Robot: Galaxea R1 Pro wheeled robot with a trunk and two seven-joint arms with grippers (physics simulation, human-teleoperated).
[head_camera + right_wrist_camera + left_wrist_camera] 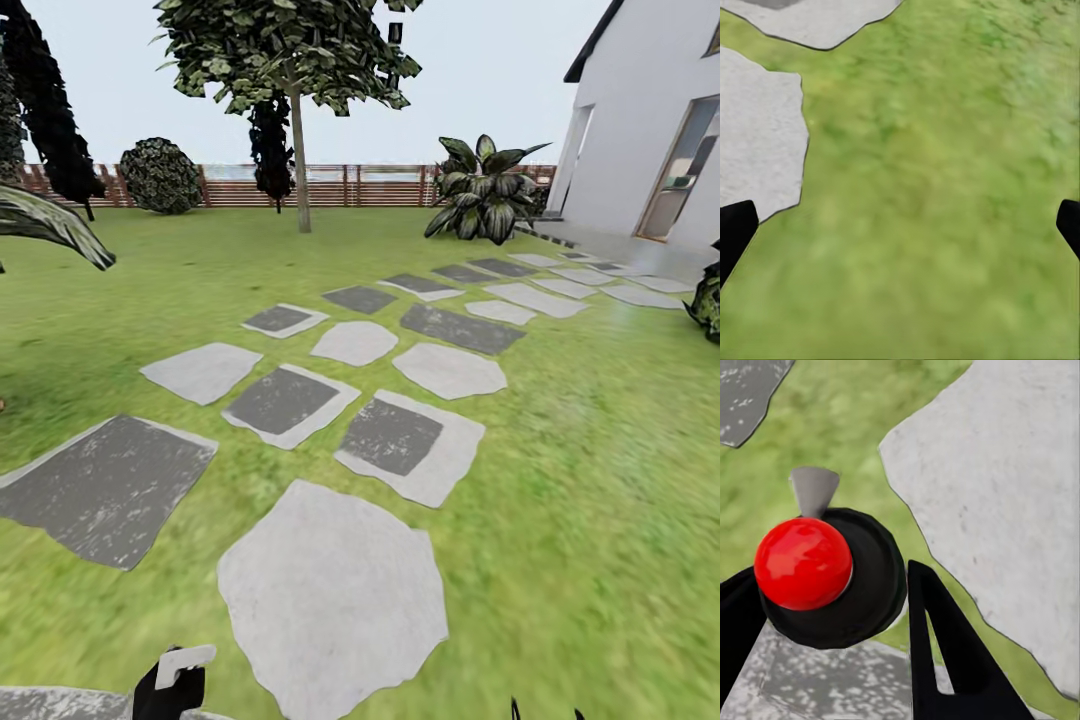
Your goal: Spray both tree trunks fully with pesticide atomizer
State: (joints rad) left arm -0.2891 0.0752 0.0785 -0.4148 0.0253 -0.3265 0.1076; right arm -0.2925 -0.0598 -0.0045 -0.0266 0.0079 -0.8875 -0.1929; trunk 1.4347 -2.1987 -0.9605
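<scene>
The pesticide atomizer has a round black body, a red ball top and a grey cone nozzle. My left gripper is shut on it, one black finger on each side, above grass and a pale stone. In the head view the atomizer shows at the bottom left edge with a white trigger piece. My right gripper is open over bare lawn with nothing between its fingers; its tips peek in at the bottom edge. One tree with a bare pale trunk and high leaves stands far ahead near the fence.
A path of grey and dark stepping stones runs from my feet toward the white house at the right. A slatted brown fence closes the far side. A round shrub, dark narrow trees and a broad-leaved plant stand along it.
</scene>
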